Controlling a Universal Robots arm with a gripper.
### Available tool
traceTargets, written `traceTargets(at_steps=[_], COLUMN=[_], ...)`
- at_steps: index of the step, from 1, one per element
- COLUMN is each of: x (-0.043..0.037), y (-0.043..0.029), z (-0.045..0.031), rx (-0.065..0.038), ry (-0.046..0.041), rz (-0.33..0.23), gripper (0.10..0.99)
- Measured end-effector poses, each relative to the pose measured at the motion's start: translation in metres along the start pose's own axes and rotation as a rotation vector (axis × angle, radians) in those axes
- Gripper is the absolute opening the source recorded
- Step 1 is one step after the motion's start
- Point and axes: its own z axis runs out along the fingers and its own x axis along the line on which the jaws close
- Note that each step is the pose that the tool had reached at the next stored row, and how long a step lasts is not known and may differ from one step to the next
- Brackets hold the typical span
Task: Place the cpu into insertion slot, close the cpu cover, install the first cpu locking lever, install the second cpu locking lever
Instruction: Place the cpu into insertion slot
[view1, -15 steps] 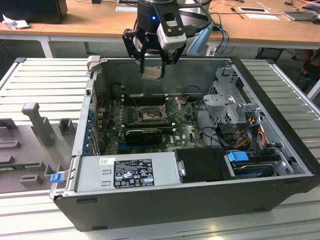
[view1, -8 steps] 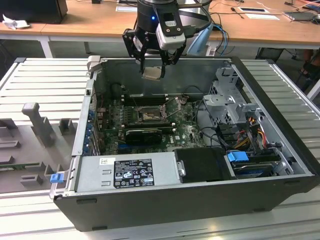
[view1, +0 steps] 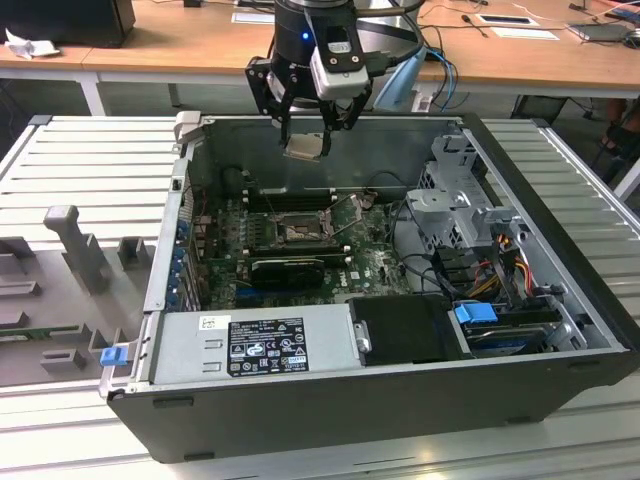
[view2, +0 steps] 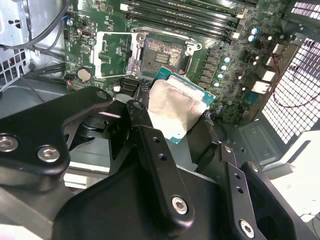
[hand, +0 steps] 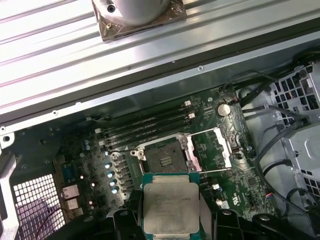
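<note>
— One question: why's the chip hanging up there?

— Your black two-finger gripper (view1: 306, 136) is clamped on the small silvery-grey square cpu (hand: 171, 207) by opposite edges, high over the dark computer case (view1: 400, 410) and well apart from the dark square insertion slot (hand: 165, 155). The thin silvery cpu cover (hand: 222, 147) is flipped open, for access I'd guess. The metal face points up; it's square, so no long axis, and its edges roughly match the slot's.

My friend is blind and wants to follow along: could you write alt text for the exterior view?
A gripper holds the cpu in the air above an open computer case. Below it, on the green board, the insertion slot lies empty.
</note>
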Motion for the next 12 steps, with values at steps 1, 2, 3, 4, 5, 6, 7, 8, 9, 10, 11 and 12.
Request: traceTargets(at_steps=[1, 2, 3, 4, 5, 6, 7, 8, 9, 10, 11, 12], x=[0.0000, 0.0000, 0.0000, 0.0000, 0.0000, 0.0000, 0.0000, 0.0000, 0.0000, 0.0000, 0.0000, 0.0000], y=[0.0000, 0.0000, 0.0000, 0.0000, 0.0000, 0.0000, 0.0000, 0.0000, 0.0000, 0.0000, 0.0000, 0.0000], z=[0.0000, 0.0000, 0.0000, 0.0000, 0.0001, 0.0001, 0.0001, 0.0001, 0.0001, 0.0001, 0.0001, 0.0001], rx=[0.000, 0.000, 0.000, 0.000, 0.000, 0.000, 0.000, 0.000, 0.000, -0.001, -0.001, -0.001], ry=[-0.0004, -0.0009, -0.0012, -0.0016, -0.0019, -0.0021, -0.0025, -0.0029, -0.0032, -0.0036, -0.0040, -0.0043], rz=[0.005, 0.011, 0.014, 0.019, 0.022, 0.025, 0.030, 0.035, 0.039, 0.042, 0.048, 0.051], gripper=[0.541, 0.541, 0.541, 0.541, 0.541, 0.541, 0.541, 0.541, 0.541, 0.541, 0.541, 0.541])
